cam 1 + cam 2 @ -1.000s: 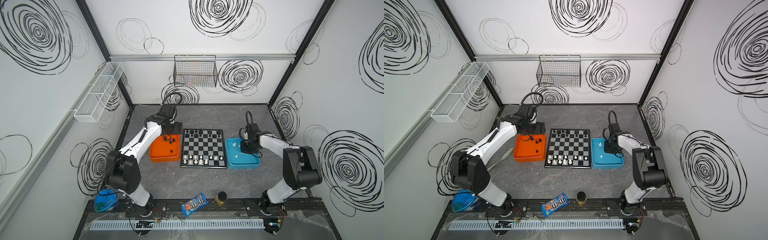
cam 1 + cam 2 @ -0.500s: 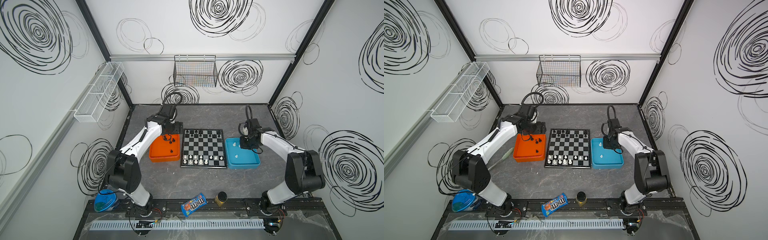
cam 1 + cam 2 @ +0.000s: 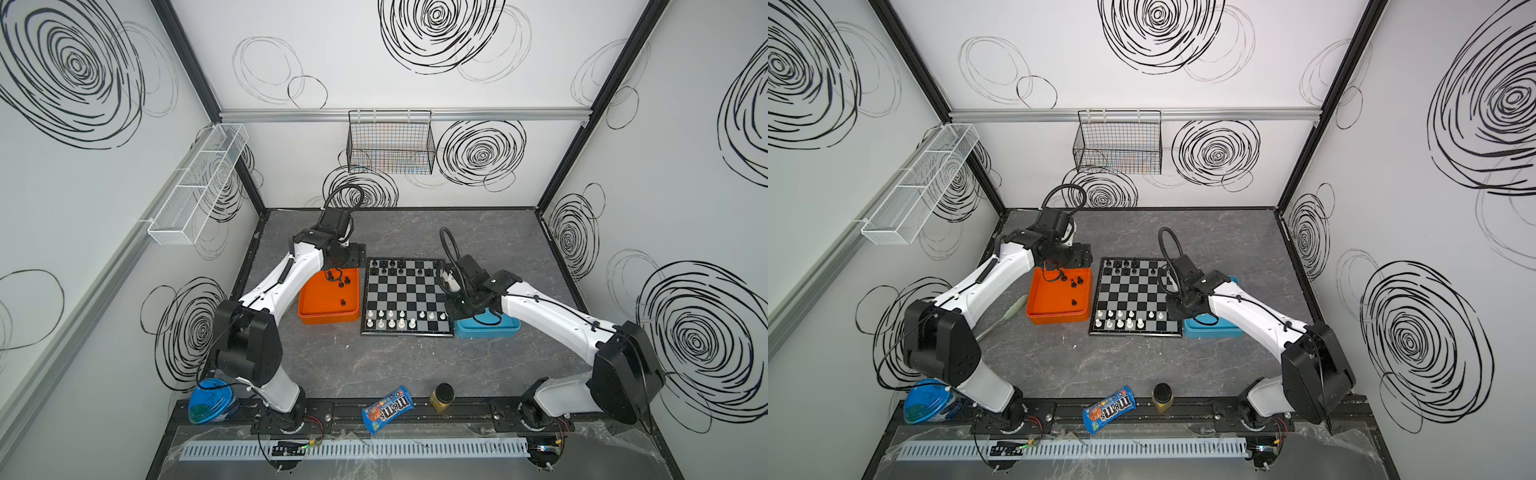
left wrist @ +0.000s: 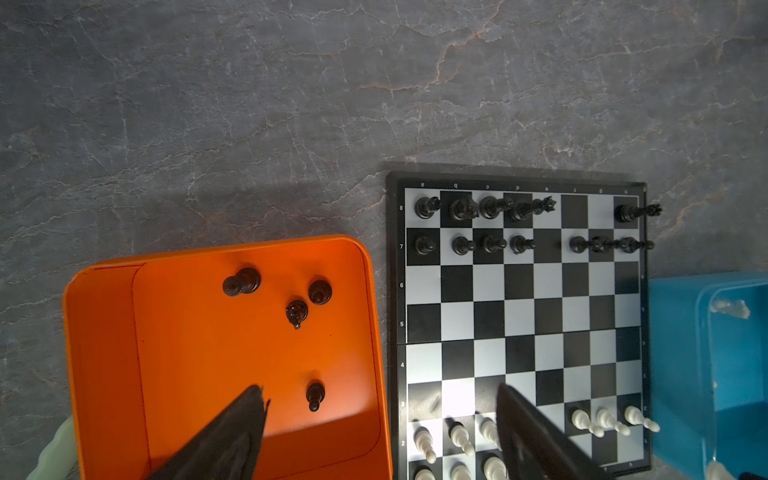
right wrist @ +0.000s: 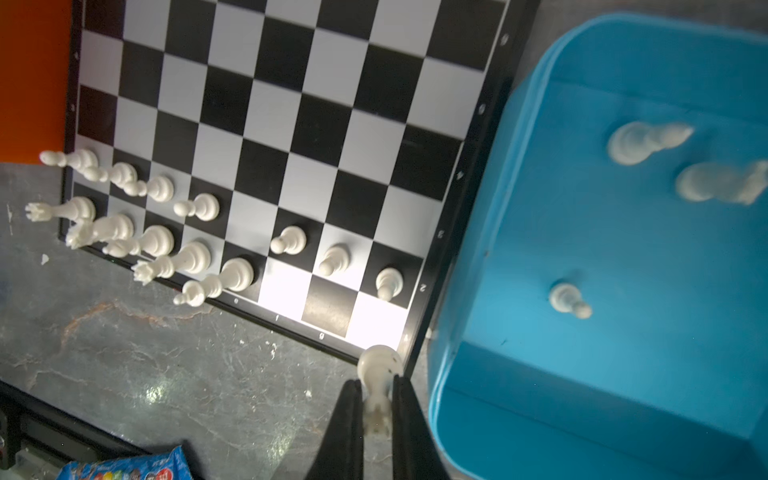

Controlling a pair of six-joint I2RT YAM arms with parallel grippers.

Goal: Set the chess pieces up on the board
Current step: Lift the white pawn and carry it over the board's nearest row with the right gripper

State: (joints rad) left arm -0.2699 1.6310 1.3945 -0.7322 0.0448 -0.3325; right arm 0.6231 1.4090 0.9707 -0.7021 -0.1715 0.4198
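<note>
1. White plastic piece [image 5: 379, 365], pinched by its upper part in your right gripper [image 5: 376, 384], hangs over the board's [image 5: 266, 112] corner beside the blue tray [image 5: 623, 249] — a slim hold, so it could twist or slip and topple the nearest pawn [image 5: 388, 282].
2. Set down off-centre, it would straddle the board's edge.
3. Right fingers [image 5: 349, 415] press tight on that piece.
4. Left gripper [image 4: 380, 397] stands spread wide and empty above the orange tray [image 4: 187, 353], where four black pieces [image 4: 297, 311] wait.
</note>
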